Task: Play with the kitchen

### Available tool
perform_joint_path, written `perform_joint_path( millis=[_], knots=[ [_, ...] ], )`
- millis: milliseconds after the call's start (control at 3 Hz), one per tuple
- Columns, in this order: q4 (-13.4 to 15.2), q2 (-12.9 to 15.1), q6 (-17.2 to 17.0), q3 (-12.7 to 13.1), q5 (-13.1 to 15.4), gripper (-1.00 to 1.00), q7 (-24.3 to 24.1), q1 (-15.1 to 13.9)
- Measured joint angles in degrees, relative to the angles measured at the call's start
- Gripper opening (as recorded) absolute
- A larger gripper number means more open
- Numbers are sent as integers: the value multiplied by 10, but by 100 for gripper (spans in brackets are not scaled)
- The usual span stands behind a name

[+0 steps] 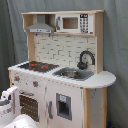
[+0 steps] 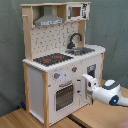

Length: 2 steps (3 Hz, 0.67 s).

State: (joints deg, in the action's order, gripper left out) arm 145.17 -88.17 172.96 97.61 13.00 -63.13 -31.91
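While the kitchen [image 1: 60, 70] stands upright, its long axis vertical, its front with the oven door [image 2: 65, 95] faces the lower left of the first exterior view and the lower right of the second exterior view [image 2: 60, 65]. It rests on a wooden floor [image 2: 20, 120] seen only in the second exterior view, before a grey curtain [image 1: 115, 45]. On the worktop the black-red stovetop [image 1: 36, 65] sits at the end under the grey hood [image 1: 41, 26], and the sink [image 1: 72, 73] with the black faucet [image 1: 86, 58] sits toward the rounded end beneath the microwave [image 1: 72, 23]. The second exterior view shows the arm's white wrist with a blue light [image 2: 111, 95] and the gripper [image 2: 88, 85] just beside the front panel, near the knobs [image 2: 57, 76] and the right edge of the oven door; whether its fingers are parted or closed cannot be told. The first exterior view shows only white arm parts [image 1: 10, 105] at its lower left corner, but shows the small dispenser door [image 1: 63, 106] more plainly. No writing or brand can be read anywhere.
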Motion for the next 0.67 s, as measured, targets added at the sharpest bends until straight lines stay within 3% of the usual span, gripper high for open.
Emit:
perform_joint_path(
  millis=[333,667],
  knots=[
    [-32,-1,0,-10,0,100,-17,-49],
    [-39,-1,21,-7,11,100,-18,-101]
  ],
)
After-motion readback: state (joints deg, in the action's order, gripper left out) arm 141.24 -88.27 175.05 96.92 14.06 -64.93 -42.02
